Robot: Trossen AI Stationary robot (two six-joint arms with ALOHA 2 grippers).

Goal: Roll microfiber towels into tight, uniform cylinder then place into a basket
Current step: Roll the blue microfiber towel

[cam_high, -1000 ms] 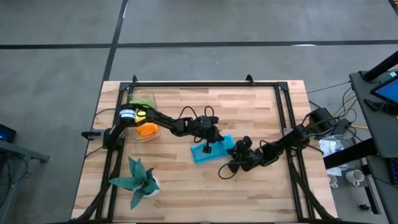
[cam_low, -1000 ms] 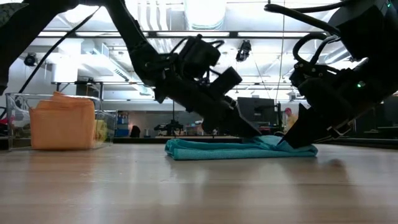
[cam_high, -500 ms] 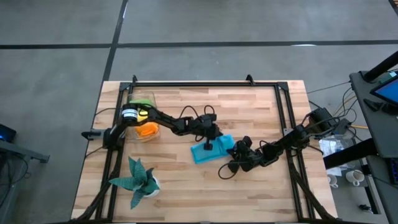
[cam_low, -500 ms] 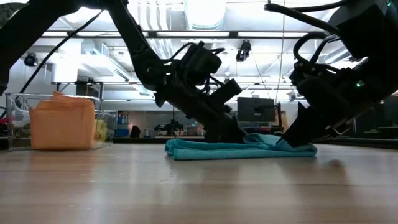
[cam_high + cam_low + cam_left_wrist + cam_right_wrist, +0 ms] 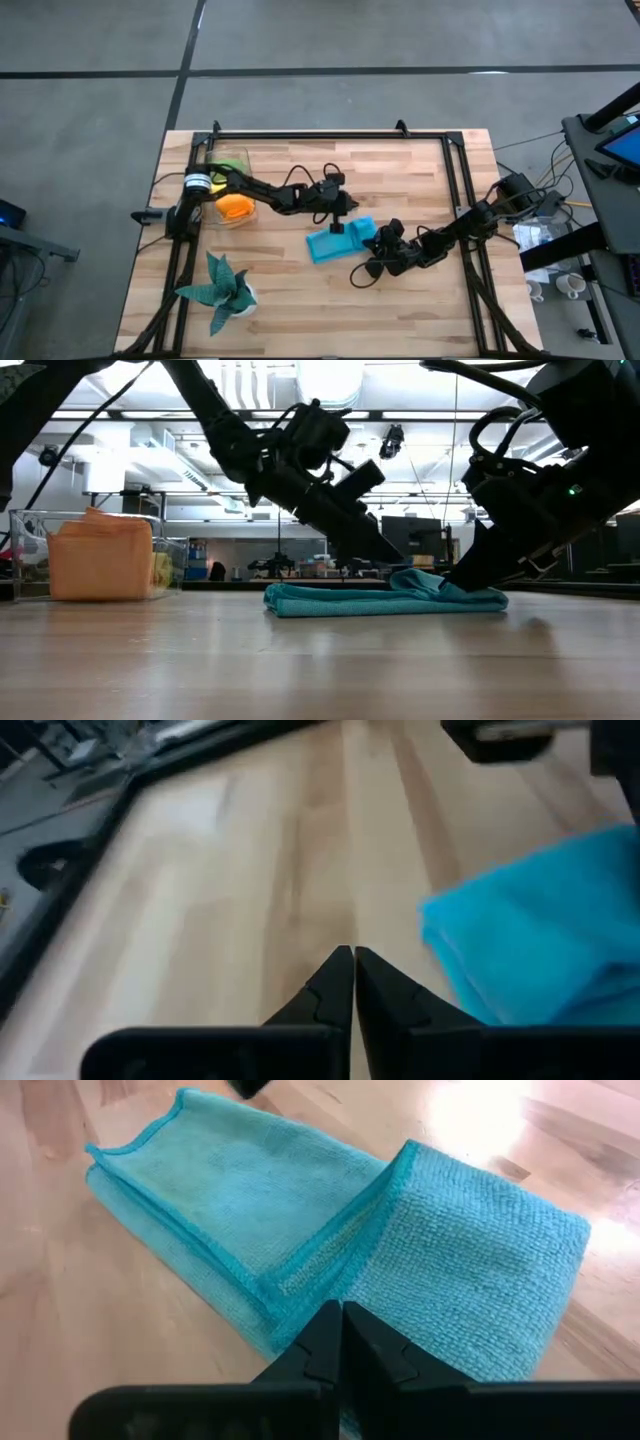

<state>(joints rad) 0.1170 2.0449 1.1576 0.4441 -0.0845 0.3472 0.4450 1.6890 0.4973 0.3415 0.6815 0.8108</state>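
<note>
The blue towel is seen lying flat and folded on the table, its long axis running across the table from left to right in the high view, tilted slightly. One short end (the end nearer the right gripper) is folded back over the rest, so a raised hump is formed there. The right gripper is clenched with the towel's cloth between its fingers, and its tip is pressed at the edge of that folded end. The left gripper is also clenched but empty, held just above the towel's far long edge, its tip apart from the cloth. The basket is placed well behind the left gripper, near that arm's base, with the orange towel and a lime green towel inside.
</note>
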